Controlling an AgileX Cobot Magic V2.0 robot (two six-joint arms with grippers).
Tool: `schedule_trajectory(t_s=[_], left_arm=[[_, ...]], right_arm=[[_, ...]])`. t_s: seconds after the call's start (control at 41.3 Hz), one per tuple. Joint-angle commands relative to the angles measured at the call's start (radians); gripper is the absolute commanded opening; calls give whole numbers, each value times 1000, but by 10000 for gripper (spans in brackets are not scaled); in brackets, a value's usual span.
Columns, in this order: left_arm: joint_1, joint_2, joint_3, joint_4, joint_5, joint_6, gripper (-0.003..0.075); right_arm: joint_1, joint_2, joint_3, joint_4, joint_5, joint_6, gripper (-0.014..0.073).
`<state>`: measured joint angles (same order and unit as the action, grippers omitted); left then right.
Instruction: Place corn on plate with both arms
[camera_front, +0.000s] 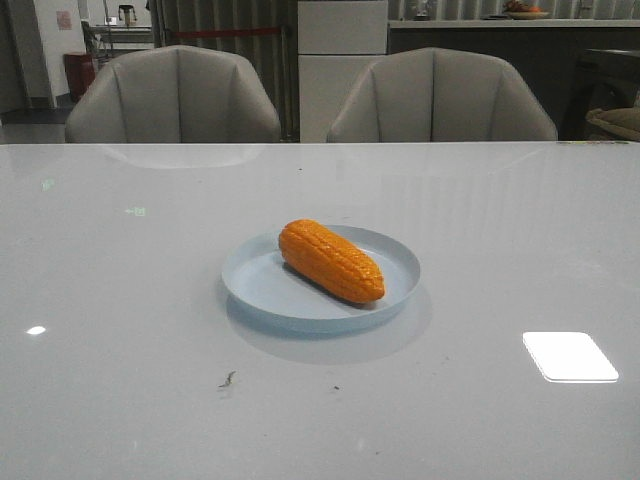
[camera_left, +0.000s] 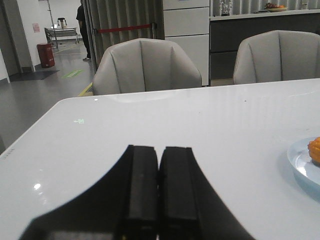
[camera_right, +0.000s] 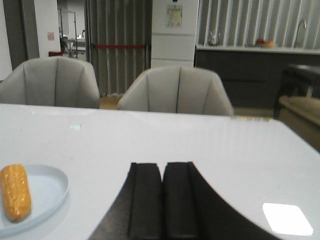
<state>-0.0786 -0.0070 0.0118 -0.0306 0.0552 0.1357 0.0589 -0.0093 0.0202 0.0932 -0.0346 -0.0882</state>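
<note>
The orange-yellow corn (camera_front: 331, 260) lies on the pale blue plate (camera_front: 260, 283) in the middle of the white table, slanting from back left to front right. Neither arm shows in the front view. In the left wrist view my left gripper (camera_left: 160, 149) is shut and empty, well to the left of the plate (camera_left: 300, 162), where an end of the corn (camera_left: 315, 150) just shows. In the right wrist view my right gripper (camera_right: 162, 165) is shut and empty, to the right of the plate (camera_right: 47, 192) and the corn (camera_right: 15, 191).
Two grey chairs (camera_front: 173, 97) (camera_front: 441, 98) stand behind the table's far edge. A small dark speck (camera_front: 228, 379) lies on the table in front of the plate. A bright light reflection (camera_front: 569, 357) shows at the front right.
</note>
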Motion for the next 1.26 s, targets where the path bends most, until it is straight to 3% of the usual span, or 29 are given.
schedule_trajectory(t_s=[0.0, 0.363, 1.234], left_arm=[[2, -18, 37, -8, -79, -4, 94], [2, -18, 37, -8, -79, -4, 94], [2, -18, 37, -8, -79, -4, 94]], right_arm=[[0, -27, -13, 31, -42, 5, 66], [0, -27, -13, 27, 76, 4, 66], [0, -27, -13, 27, 77, 4, 66]])
